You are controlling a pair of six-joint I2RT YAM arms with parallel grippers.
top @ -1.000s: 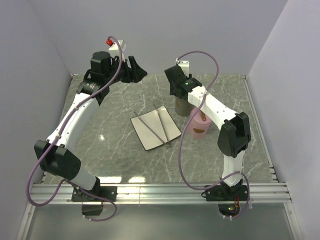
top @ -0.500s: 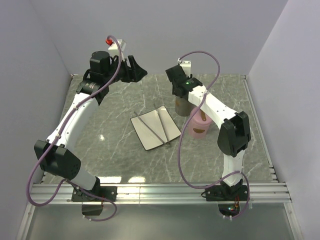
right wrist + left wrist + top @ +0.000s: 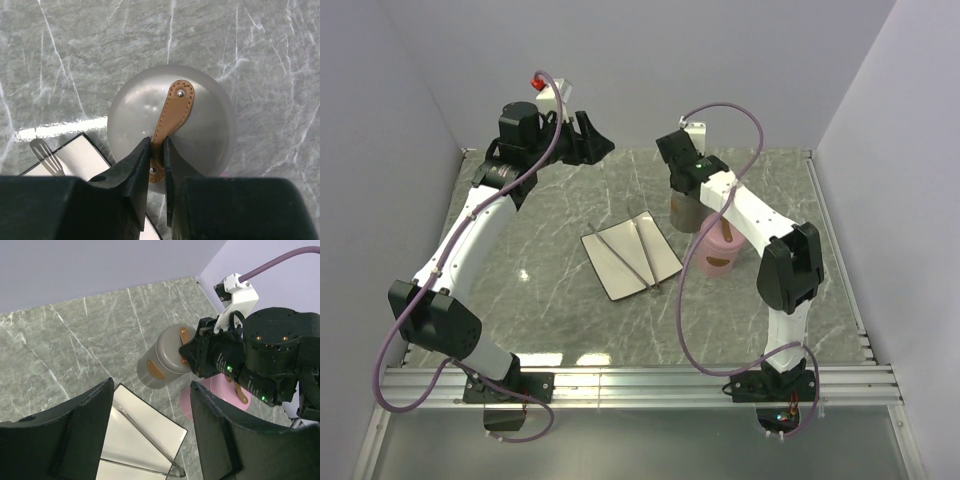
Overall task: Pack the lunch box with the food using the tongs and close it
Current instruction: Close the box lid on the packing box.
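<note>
Right wrist view, item 1: right hand (image 3: 157, 150), fingers pinched nearly together on one tan strap (image 3: 172, 107) that crosses the domed top of one grey lunch pot (image 3: 200, 135) directly beneath the hand.
Item 2: one pink lunch pot (image 3: 716, 256), just beside the grey pot on the near side of the right hand; whether they touch cannot be told.
Item 3: one pair of tongs (image 3: 621, 261), lying in a narrow V on one white tray (image 3: 612, 280), to the left of the right hand and apart from both pots.
Item 4: left hand (image 3: 151, 386), jaws wide apart, holding nothing, raised above the counter (image 3: 550, 290) near the far left corner.
Edges: walls on three sides, and one metal rail (image 3: 640, 380) along the near edge. Bare counter lies left of the tray, below the left hand, and right of the pink pot.
</note>
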